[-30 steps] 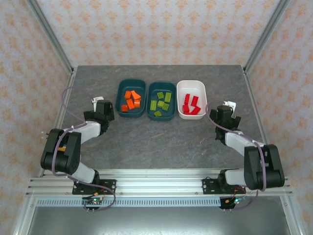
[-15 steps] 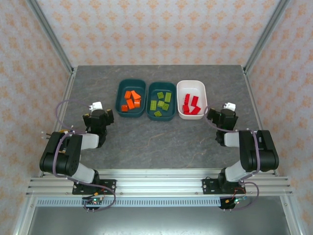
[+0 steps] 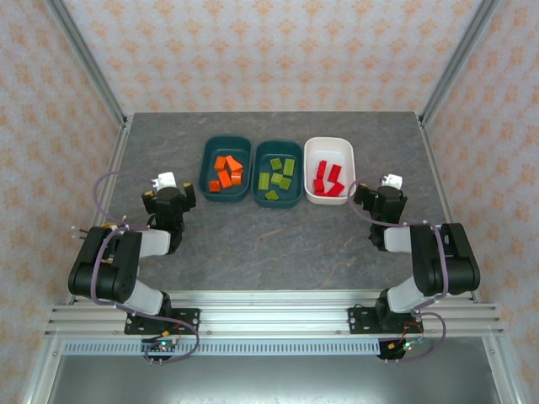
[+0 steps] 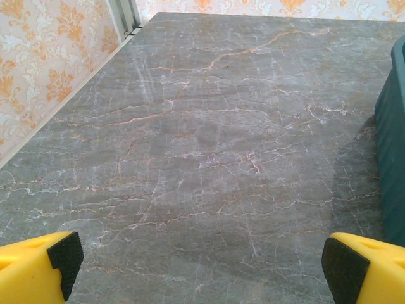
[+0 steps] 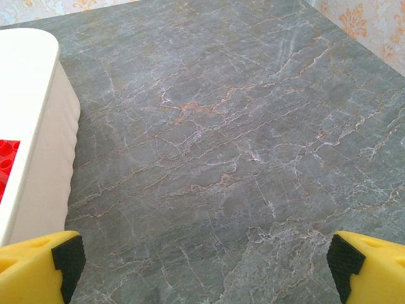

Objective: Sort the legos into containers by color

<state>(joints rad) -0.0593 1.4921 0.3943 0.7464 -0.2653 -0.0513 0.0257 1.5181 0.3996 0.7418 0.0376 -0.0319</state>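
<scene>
Three containers [image 3: 278, 144] side by side on the table [image 3: 269, 248], legos [image 3: 226, 172] inside each, arms [image 3: 156, 236] flanking the row

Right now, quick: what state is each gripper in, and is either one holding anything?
The left gripper: open, jaws wide apart, holding nothing.
The right gripper: open, jaws wide apart, holding nothing.

**Left wrist view:** the dark teal plastic tub [image 4: 392, 145] is cut by the right edge, its inside hidden. The yellow, black-padded fingers [image 4: 38, 266] of the left gripper [image 4: 205, 258] run off the bottom corners.

**Right wrist view:** the white plastic tub [image 5: 44, 145] and a red plastic brick [image 5: 6, 168] inside it are cut by the left edge.
</scene>
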